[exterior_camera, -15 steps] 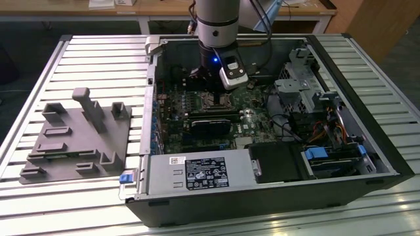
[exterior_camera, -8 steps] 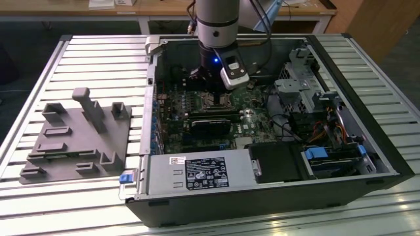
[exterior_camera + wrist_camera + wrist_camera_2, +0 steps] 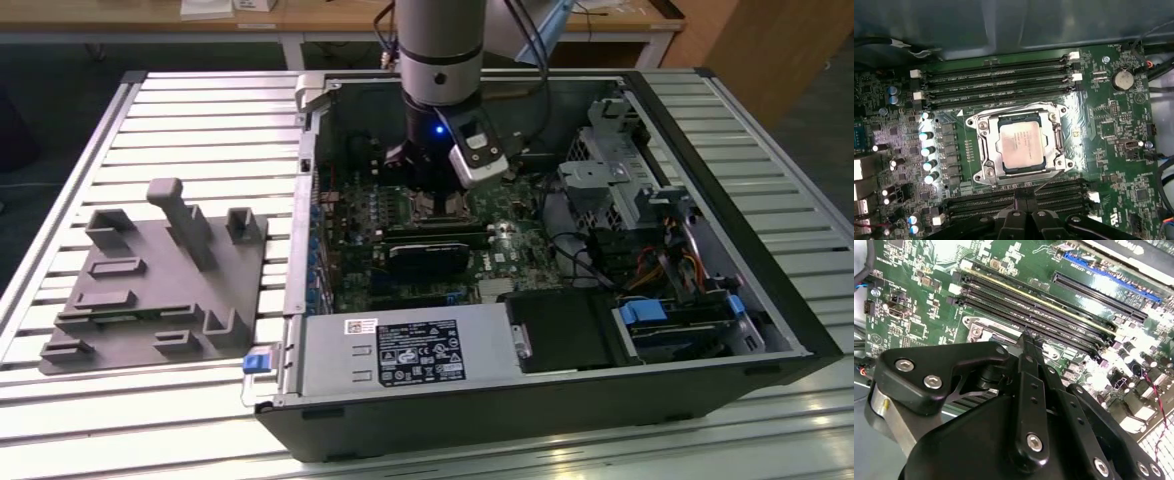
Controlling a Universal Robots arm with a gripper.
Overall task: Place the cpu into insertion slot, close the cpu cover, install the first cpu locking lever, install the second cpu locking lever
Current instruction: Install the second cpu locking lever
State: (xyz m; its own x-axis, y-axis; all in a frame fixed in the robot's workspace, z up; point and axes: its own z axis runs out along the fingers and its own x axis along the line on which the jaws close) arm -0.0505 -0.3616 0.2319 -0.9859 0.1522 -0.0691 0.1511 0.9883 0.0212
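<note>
1. Arm down inside the open computer case [image 3: 561, 330], gripper [image 3: 434, 195] low over the motherboard [image 3: 360, 255], just above the socket area in the exterior view.
2. cpu [image 3: 1019, 142] seated flat in the insertion slot [image 3: 988, 146], a little beyond the gripper [image 3: 1026, 212] tip in the first wrist view; not touching it.
3. Jaws pressed together, holding nothing: black fingers [image 3: 1029, 390] meet in one narrow tip in the second wrist view, that tip over the memory slots [image 3: 1054, 315] beside the socket.
4. cpu look: square, pale silvery-grey metal top, faint print on it, level with its surround.
5. cpu cover [image 3: 1046, 111]: silvery frame lying down around the chip, cut-out middle showing the chip top, edges catching glare.
6. Cannot tell whether the locking levers are latched.
7. Socket sits between two banks of long black memory slots [image 3: 999, 82], green board all round; row of small capacitors [image 3: 926, 150] on one side.
8. Case lies on a slatted metal desk [image 3: 174, 120]; grey fixture tray [image 3: 154, 290] to the exterior view's left of the case.
</note>
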